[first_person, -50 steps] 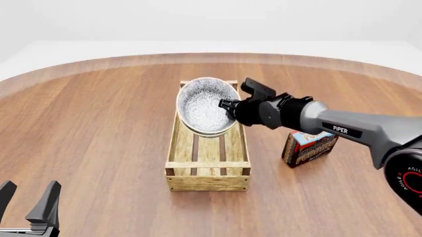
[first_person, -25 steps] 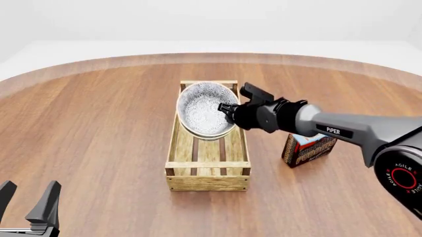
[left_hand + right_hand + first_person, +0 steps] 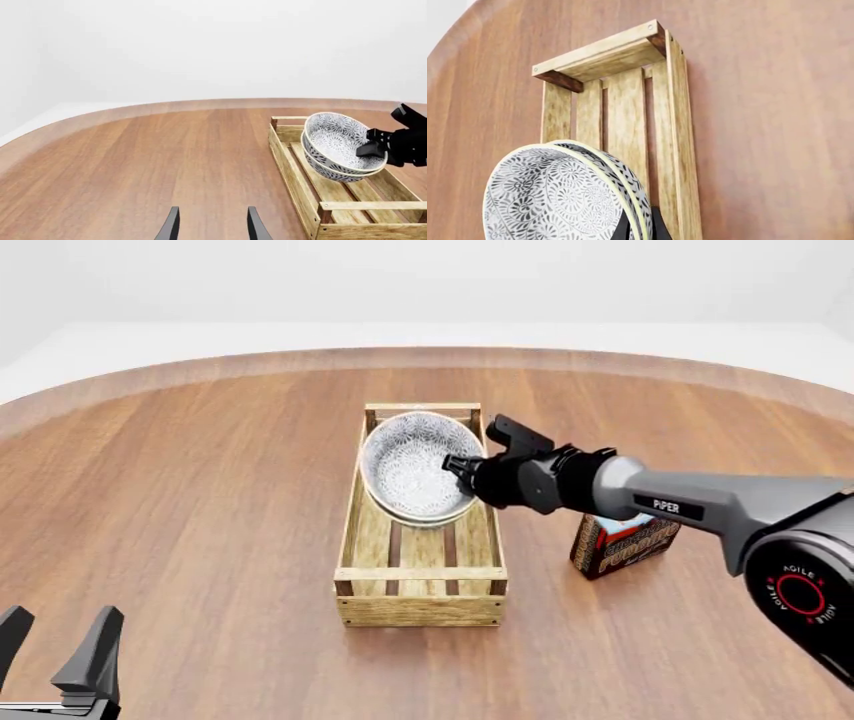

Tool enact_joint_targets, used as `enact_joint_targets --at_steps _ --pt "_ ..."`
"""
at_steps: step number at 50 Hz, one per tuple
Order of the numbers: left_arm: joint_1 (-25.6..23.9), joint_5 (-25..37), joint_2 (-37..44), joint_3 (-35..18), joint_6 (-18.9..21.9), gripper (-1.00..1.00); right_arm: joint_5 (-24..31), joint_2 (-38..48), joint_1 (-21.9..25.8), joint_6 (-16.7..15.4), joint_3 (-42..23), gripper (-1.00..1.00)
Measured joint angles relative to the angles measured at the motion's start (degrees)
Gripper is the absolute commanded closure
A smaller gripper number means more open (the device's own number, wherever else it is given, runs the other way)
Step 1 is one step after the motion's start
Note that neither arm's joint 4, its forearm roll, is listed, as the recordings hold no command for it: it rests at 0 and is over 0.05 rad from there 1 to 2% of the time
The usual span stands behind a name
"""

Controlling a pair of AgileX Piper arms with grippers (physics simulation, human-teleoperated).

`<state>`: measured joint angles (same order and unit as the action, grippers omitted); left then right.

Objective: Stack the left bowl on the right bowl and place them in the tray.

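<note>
Two grey patterned bowls (image 3: 416, 472), nested one in the other, hang tilted over the far half of the tray (image 3: 419, 590), a long light-wood crate. My right gripper (image 3: 461, 468) is shut on their right rim and holds them low in the tray. The left wrist view shows the stacked bowls (image 3: 337, 145), the right gripper (image 3: 375, 148) and the tray (image 3: 293, 172). The right wrist view shows the bowls (image 3: 560, 192) close up above the tray's slats (image 3: 627, 110). My left gripper (image 3: 56, 658) is open and empty at the near left; its fingertips (image 3: 172, 225) show in its own view.
A chocolate pudding box (image 3: 625, 540) stands on the round wooden table (image 3: 200, 500) just right of the tray, under my right arm (image 3: 694, 505).
My right gripper has lowered the stacked bowls further into the tray, with a slight shift toward me. The left arm has not moved.
</note>
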<state>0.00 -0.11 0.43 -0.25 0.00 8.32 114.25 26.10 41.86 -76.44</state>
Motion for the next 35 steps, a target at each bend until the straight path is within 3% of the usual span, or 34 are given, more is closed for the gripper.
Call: enact_joint_targets --at_steps 15,16,35 --pt "0.0 0.0 0.0 0.0 0.0 -1.0 -0.3 0.7 0.1 0.2 0.0 1.0" --pt "0.0 0.0 0.0 0.0 0.0 -1.0 -0.3 0.7 0.1 0.2 0.0 -1.0" --pt "0.0 0.0 0.0 0.0 0.0 -1.0 -0.7 -0.9 0.5 0.0 0.0 -1.0"
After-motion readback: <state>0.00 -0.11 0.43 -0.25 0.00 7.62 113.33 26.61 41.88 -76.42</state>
